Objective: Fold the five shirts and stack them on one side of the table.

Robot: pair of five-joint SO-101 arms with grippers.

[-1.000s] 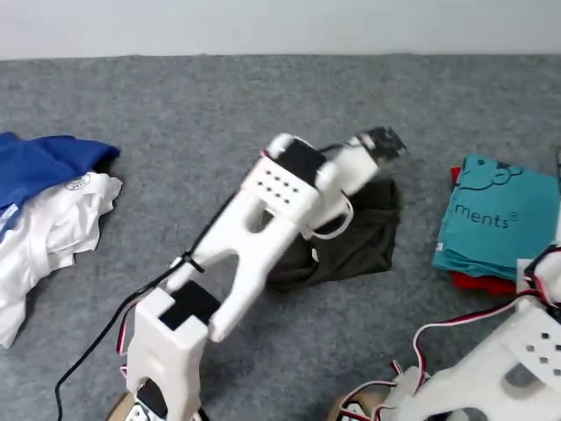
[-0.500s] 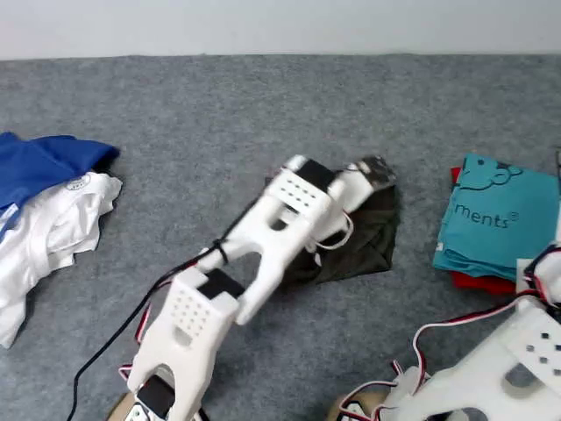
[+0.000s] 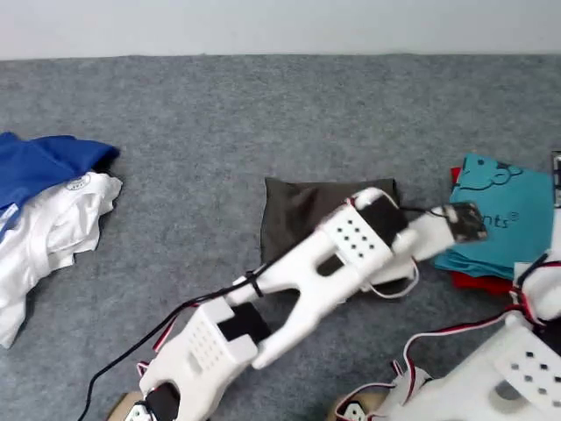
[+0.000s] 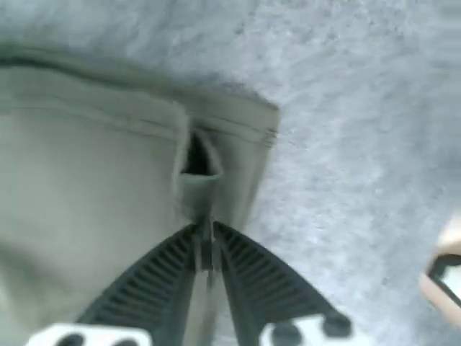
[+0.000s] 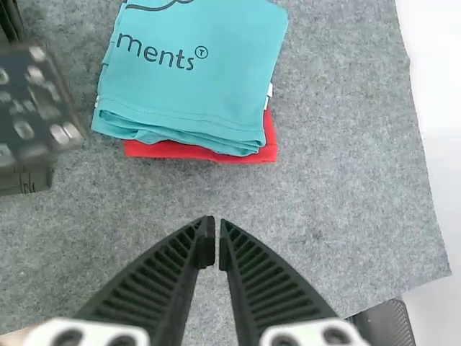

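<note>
Grey felt matting [image 3: 263,114] covers the table. At 3 o'clock a folded teal cotton shirt [image 3: 508,202] lies on a folded red shirt [image 3: 478,282], so two of five look done. Near the centre lies the dark olive shirt [image 3: 302,210], folded to a rough rectangle. The left gripper [image 4: 205,249] has its fingers pressed together on a pucker of its edge, apparently to fold or straighten it where it lies. The right gripper [image 5: 211,249] hangs over bare mat by the stack, fingers together on nothing. At 9 o'clock a crumpled blue shirt [image 3: 44,162] and a crumpled white shirt [image 3: 53,228] remain unfolded. The teal shirt carries dark lettering, the white shirt a small round badge.
</note>
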